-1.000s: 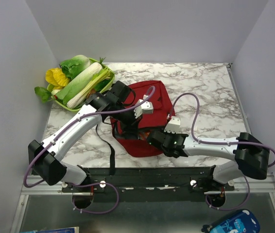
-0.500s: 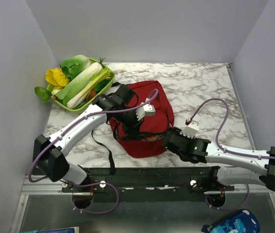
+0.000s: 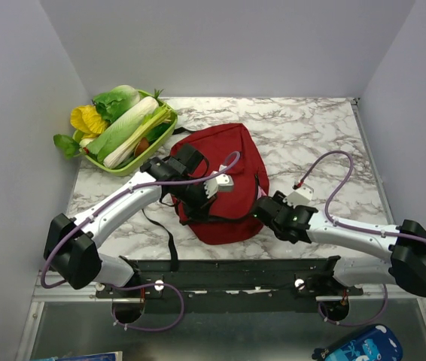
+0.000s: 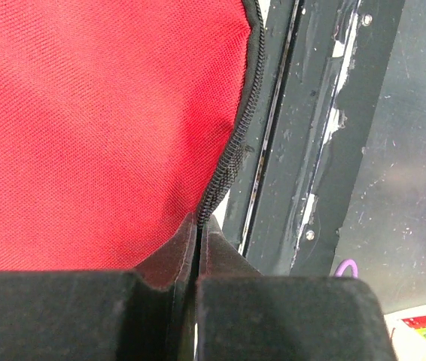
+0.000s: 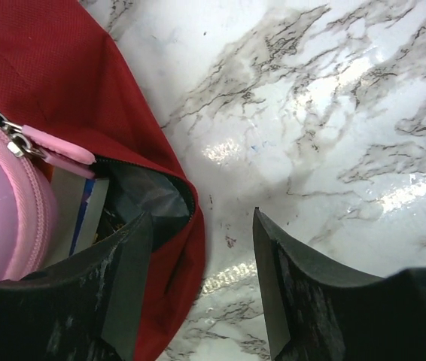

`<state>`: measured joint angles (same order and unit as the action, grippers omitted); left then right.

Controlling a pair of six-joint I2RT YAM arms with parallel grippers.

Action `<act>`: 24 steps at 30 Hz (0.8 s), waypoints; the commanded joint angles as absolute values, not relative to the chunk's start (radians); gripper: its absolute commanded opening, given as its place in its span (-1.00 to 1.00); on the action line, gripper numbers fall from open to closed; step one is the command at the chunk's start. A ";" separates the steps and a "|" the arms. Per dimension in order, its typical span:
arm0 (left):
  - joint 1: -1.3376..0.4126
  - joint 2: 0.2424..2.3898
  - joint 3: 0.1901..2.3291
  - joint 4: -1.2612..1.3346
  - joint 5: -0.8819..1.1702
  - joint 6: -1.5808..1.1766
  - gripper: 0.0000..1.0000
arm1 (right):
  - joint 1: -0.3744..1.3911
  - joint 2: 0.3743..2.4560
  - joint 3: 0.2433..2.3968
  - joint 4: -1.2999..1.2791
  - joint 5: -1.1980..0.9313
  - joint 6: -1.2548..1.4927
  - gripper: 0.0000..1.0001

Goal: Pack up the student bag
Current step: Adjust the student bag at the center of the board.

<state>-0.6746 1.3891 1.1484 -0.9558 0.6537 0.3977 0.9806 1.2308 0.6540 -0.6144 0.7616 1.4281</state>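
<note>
The student bag, a dark-red backpack, lies mid-table with its opening toward the near edge. My left gripper is shut on its black zipper edge, which runs straight into the closed jaws beside the red fabric. My right gripper stands open at the bag's right near corner. Its left finger is at the bag's grey-lined mouth and its right finger is over bare marble; nothing is gripped. A pink pencil case and a book sit inside.
A green basket of leafy vegetables stands at the back left. A black rail runs along the near table edge just below the bag. Grey walls close in the left, back and right. Bare marble lies right of the bag.
My right gripper has opened and drawn back to the right, out of the bag's mouth. My left gripper, still shut on the zipper edge, has moved down and a little toward the near edge.
</note>
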 commanded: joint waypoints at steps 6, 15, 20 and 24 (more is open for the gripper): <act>-0.670 1.376 1.195 -0.969 0.653 0.396 -0.88 | 0.940 1.291 0.660 -0.489 0.732 1.394 0.25; -0.661 1.367 1.230 -0.974 0.650 0.388 -0.88 | 0.920 1.436 0.670 -0.511 0.673 1.431 -0.98; -0.660 1.381 1.265 -0.963 0.650 0.370 -0.87 | 0.920 1.235 0.753 -0.632 0.851 1.307 -0.99; -0.658 1.399 1.295 -0.960 0.649 0.362 -0.87 | 0.920 1.044 0.842 -0.600 0.884 1.100 -0.99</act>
<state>-0.6628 1.3819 1.2510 -0.9592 0.6537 0.3767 0.9276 1.1961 0.7525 -0.5987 0.7475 1.3033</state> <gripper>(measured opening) 0.065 0.017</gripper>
